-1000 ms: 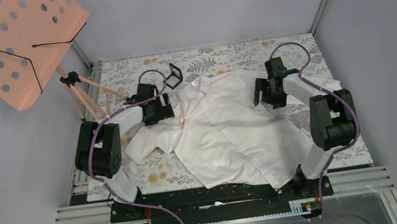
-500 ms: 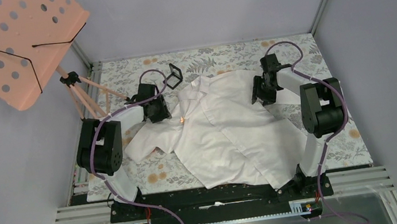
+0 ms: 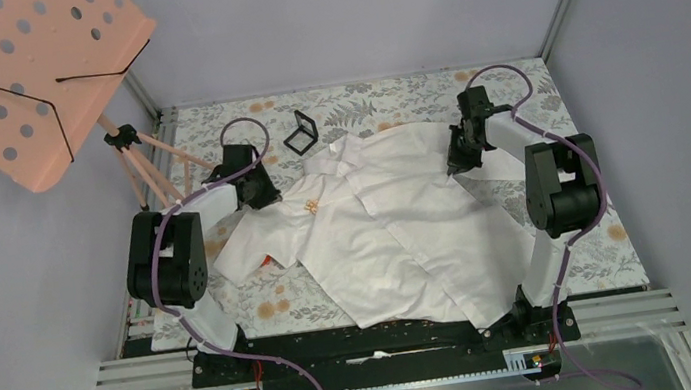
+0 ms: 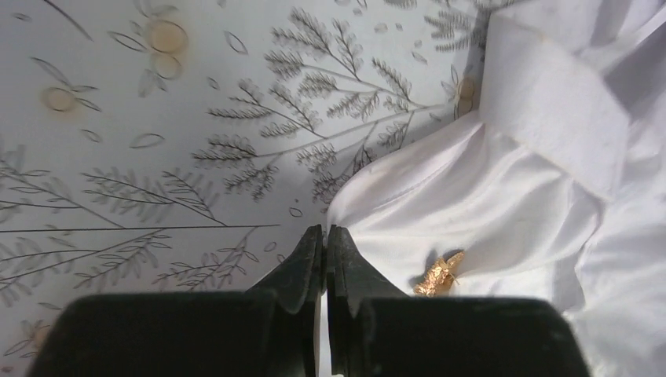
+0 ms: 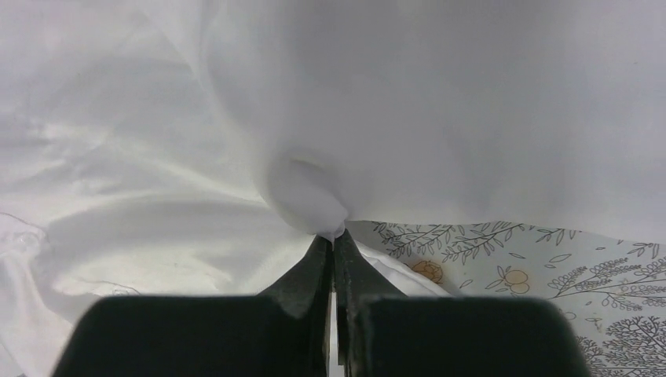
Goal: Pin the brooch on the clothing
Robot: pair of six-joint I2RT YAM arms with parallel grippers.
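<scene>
A: Brooch first: where is it?

B: The brooch lies on the shirt, on the front panel on my left arm's side, just below the collar. It shows gold in my left wrist view. I cannot tell whether its pin goes through the cloth.

A: Which way does it point?

B: In that view its long axis runs on a slant, from lower left to upper right, with the upper end towards the collar. As far as I can judge, it lies flat rather than standing up.

A: And your hands?

B: My left gripper is closed, tips together at the shirt's shoulder edge where it meets the leaf-patterned table cover. It is near the brooch but apart from it, and the cloth's edge is nipped between the tips. My right gripper is clamped on a small pucker of the shirt at the opposite underarm.

A: Why hold it so?

B: I judge the right grip anchors the thin fabric and keeps it stretched, so the panel around the brooch lies smooth. The left holds the shoulder edge and pulls the cloth taut.
</scene>
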